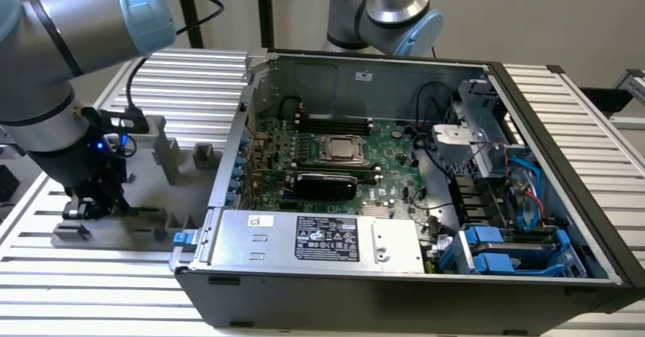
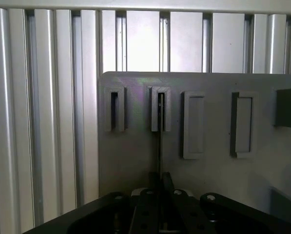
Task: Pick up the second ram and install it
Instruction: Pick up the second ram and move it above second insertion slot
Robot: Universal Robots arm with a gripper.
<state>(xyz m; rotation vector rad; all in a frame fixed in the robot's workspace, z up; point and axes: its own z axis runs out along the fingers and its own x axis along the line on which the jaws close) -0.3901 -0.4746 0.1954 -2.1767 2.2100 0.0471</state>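
Observation:
In the wrist view the second ram is seen edge-on as a thin dark line. It runs from a slotted holder block on the grey tray down into my gripper. The black fingers are shut on the ram's near end. In the exterior view my gripper is low over the grey tray, to the exterior view's left of the open computer case. The long black memory slots lie behind the processor socket on the motherboard.
The open computer case fills the middle and right, with a power supply at its front and cables and blue drive bays on the right. A second arm stands behind the case. Other grey holder blocks rise from the tray.

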